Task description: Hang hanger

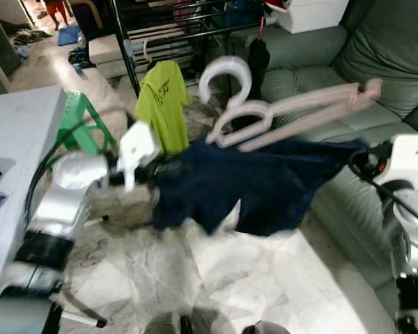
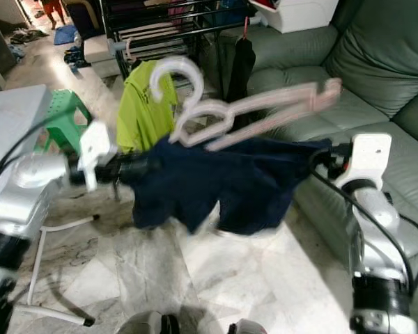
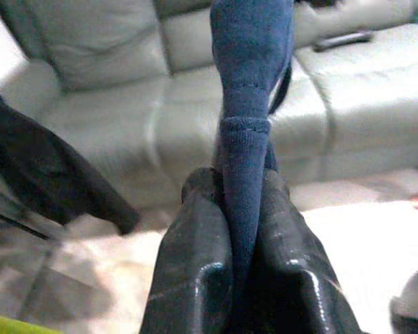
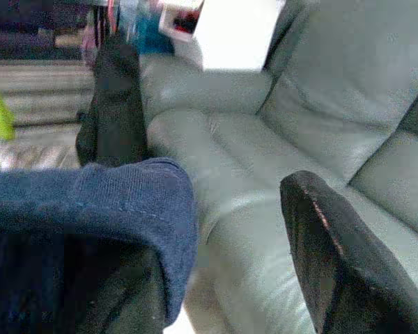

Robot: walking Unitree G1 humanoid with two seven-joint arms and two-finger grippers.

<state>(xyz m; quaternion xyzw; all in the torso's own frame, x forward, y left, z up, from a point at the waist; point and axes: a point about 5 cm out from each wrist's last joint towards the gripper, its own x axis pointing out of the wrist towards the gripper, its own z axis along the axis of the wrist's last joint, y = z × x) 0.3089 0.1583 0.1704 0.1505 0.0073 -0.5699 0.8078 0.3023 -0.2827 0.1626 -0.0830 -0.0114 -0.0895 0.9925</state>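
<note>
While stretched between both grippers, navy shorts sag in mid-air, pale pink hanger [image 1: 285, 111] riding above them with white hook up. Left gripper [image 3: 244, 229] pinched tight on the waistband. Right gripper [image 4: 244, 278] spread apart, other end of the waistband draped over one finger [image 4: 334, 257]. Beyond: lime shirt [image 1: 161, 104] on drying rack [image 1: 174, 35], grey-green sofa [image 1: 313, 76] just past right gripper.

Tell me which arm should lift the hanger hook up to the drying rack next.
Probably the left. The left gripper is clamped on the navy shorts on the side nearest the pink hanger's hook and the drying rack. The right gripper sits open at the sofa end, farther from the rack.
</note>
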